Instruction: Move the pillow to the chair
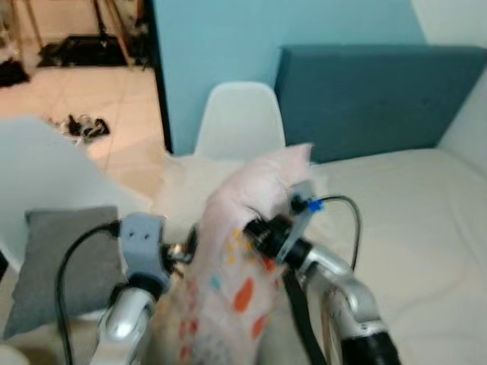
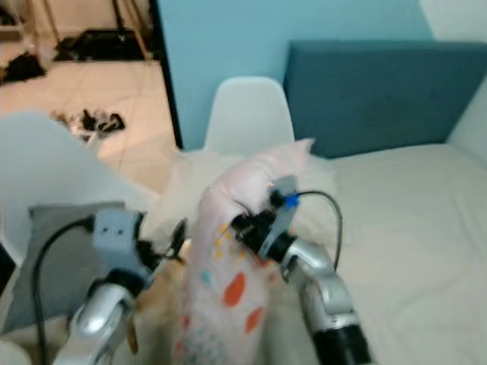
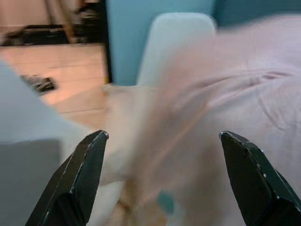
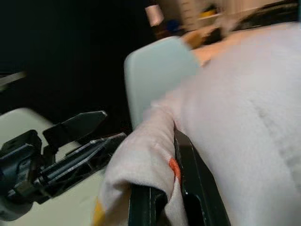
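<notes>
You're over a cream bed (image 1: 426, 228) w/ teal headboard (image 1: 380, 99), light-blue wall (image 1: 221, 38) behind, tiled floor (image 1: 84, 99) off to the left. White chair (image 1: 240, 122) stands at the bed edge; grey cushion (image 1: 65, 258) lies nearer you on the left. Pillow (image 1: 236, 258) is pale pink w/ orange spots, held upright between both arms, short of the chair. Right gripper (image 4: 162, 197) is pinched tight on a pillow fold. Left gripper (image 3: 164, 141) is spread wide beside the pillow, holding nothing.

Right tool (image 4: 162, 197) clamped — left tool (image 3: 164, 176) spread wide
</notes>
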Tool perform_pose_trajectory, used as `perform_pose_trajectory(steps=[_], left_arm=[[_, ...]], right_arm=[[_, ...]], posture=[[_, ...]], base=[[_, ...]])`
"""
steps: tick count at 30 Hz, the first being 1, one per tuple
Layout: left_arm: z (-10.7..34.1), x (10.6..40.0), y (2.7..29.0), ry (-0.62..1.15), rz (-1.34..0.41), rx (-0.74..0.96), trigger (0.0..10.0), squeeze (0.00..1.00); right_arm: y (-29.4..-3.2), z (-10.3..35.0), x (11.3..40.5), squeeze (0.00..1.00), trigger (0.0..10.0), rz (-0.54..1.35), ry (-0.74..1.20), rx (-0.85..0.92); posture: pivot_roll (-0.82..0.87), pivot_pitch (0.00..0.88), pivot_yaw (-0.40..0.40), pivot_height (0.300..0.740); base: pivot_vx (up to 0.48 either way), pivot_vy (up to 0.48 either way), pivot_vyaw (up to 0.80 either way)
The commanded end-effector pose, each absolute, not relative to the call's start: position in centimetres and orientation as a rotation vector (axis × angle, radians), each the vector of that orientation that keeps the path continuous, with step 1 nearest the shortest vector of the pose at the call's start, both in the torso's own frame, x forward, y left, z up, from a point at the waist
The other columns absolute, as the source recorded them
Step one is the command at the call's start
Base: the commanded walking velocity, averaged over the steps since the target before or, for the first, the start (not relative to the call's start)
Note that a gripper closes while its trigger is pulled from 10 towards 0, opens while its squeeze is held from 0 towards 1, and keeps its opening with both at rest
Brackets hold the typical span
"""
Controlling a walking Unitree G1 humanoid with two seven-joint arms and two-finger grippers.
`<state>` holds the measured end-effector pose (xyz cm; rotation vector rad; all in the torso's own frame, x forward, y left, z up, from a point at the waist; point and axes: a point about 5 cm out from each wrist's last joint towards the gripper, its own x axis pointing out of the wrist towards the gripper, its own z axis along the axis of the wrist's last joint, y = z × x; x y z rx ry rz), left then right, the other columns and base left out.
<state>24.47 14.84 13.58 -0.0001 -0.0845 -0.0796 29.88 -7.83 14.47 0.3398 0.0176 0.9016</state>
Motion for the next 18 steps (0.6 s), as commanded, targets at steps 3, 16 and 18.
perform_pose_trajectory(steps=[3, 16, 18], left_arm=[[13.07, 24.22, 14.57, -0.059, -0.085, 0.007, 10.0, 0.0], [13.27, 24.26, 14.55, -0.062, -0.081, 0.004, 10.0, 0.0], [13.27, 24.25, 14.55, -0.062, -0.08, 0.004, 10.0, 0.0]], right_arm=[[-7.76, 16.22, 30.02, 0.0, 0.0, 0.932, -0.063, 0.34], [-7.79, 16.43, 30.11, 0.0, 0.0, 0.94, -0.064, 0.341], [-7.79, 16.43, 30.11, 0.0, 0.0, 0.94, -0.064, 0.341]], posture=[[-0.01, 0.0, -0.069, 0.723], [-0.01, 0.0, -0.072, 0.723], [-0.01, 0.0, -0.072, 0.723]], base=[[0.0, 0.0, 0.8], [0.0, 0.0, 0.8], [0.0, 0.0, 0.8]])
